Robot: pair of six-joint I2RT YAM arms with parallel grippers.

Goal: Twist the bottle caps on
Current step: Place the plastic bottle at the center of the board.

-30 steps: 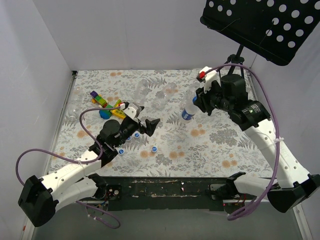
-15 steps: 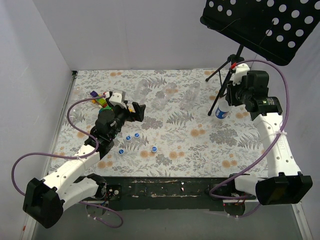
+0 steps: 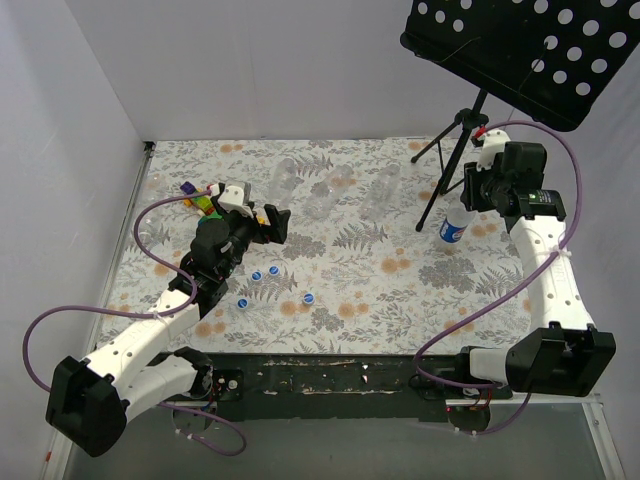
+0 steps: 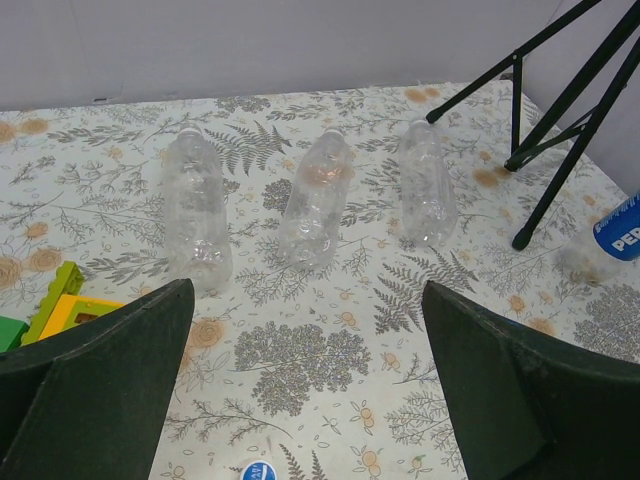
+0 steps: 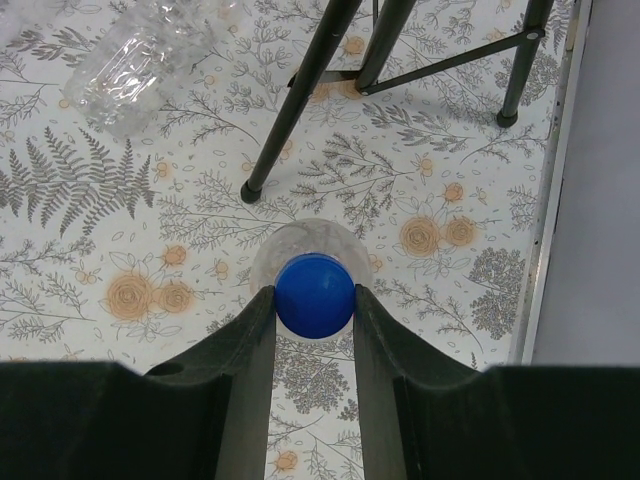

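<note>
My right gripper (image 3: pixel 472 192) is shut on the blue cap (image 5: pixel 314 295) on top of the labelled bottle (image 3: pixel 452 228), which stands below it beside the tripod's foot. In the right wrist view the fingers (image 5: pixel 245 340) press the cap from both sides. My left gripper (image 3: pixel 274 222) is open and empty, and its jaws stand wide apart in the left wrist view (image 4: pixel 310 390). Several loose blue caps (image 3: pixel 265 273) lie on the cloth just in front of it, and one shows in the left wrist view (image 4: pixel 258 470). Three clear bottles (image 4: pixel 318 195) lie uncapped at the back.
A black tripod stand (image 3: pixel 450 160) with a perforated desk (image 3: pixel 520 50) stands at the back right, its legs (image 5: pixel 300 100) close to the held bottle. Colourful toy blocks (image 3: pixel 205 200) lie at the left. The table's right edge (image 5: pixel 560 200) is near.
My right arm has carried the labelled bottle from the table's middle to the right, next to the tripod. My left arm has drawn back to the left.
</note>
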